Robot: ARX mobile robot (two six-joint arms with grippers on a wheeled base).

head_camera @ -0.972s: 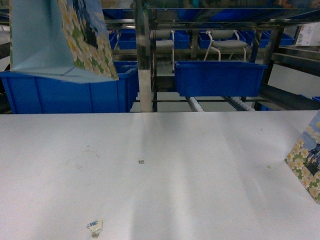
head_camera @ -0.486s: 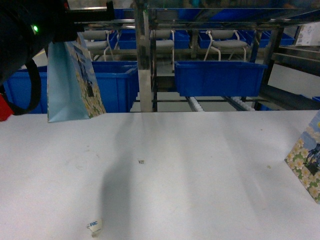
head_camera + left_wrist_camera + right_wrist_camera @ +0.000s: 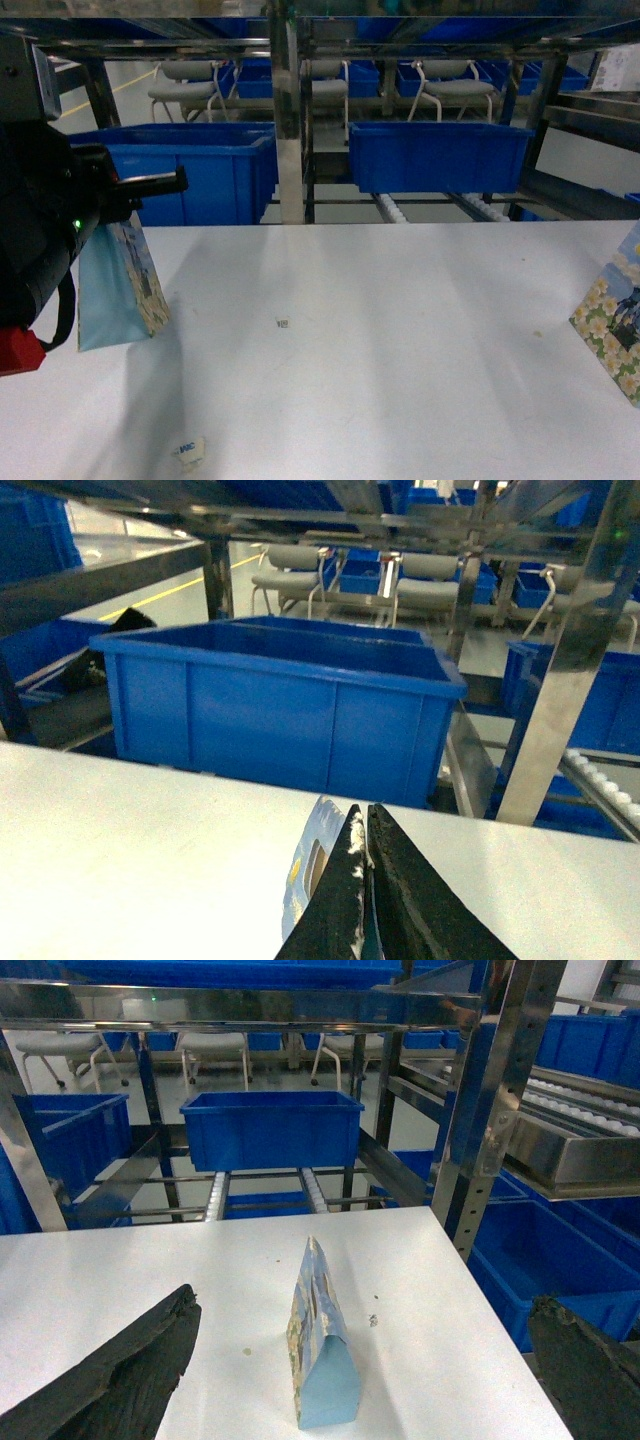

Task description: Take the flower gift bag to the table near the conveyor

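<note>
Lowered since the earlier frame: left gripper [image 3: 362,825], jaws pinched on the daisy-printed paper flower gift bag [image 3: 118,292], now hanging near the white table's [image 3: 380,330] left edge. Right gripper [image 3: 360,1360] spread wide. Beyond, steel roller conveyor [image 3: 400,205].

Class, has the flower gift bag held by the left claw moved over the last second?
Yes. The flower gift bag dropped from above the blue bin toward the table.
</note>
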